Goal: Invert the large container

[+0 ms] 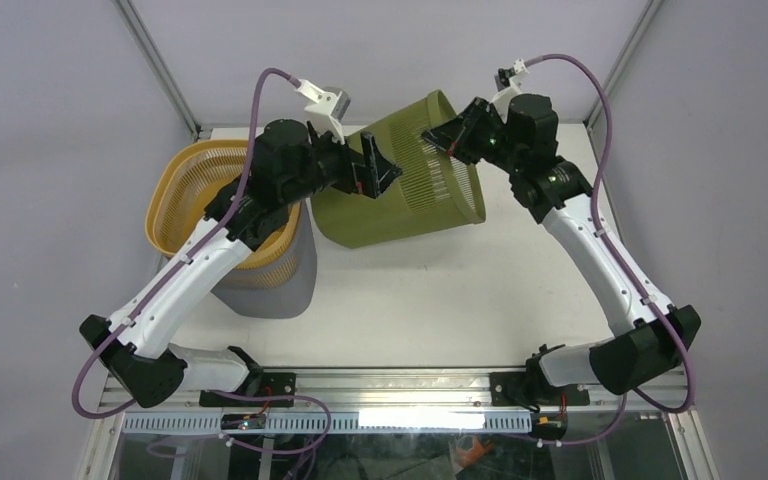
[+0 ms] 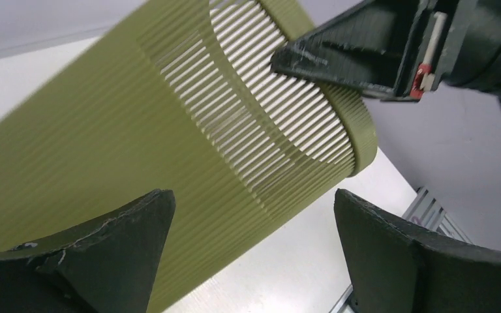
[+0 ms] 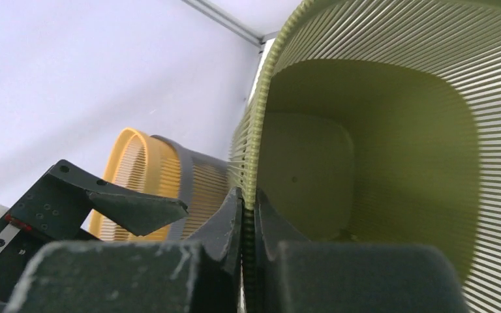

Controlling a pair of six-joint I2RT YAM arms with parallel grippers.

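Green container (image 1: 400, 195): tipped, long axis approx level, mouth twd right arm. We hold rim w/ right gripper (image 3: 248, 195), clamped; left gripper (image 2: 251, 202) spread wide, beside its wall.

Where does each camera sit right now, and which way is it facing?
Top external: above and behind the robot, looking down at the table, left arm, right arm and tilted green basket.
Left wrist: looks between its open left jaws at the basket's slatted side.
Right wrist: looks past its right jaws, shut on the rim, into the basket's mouth.
Shared: each wrist view shows the other arm's jaws.
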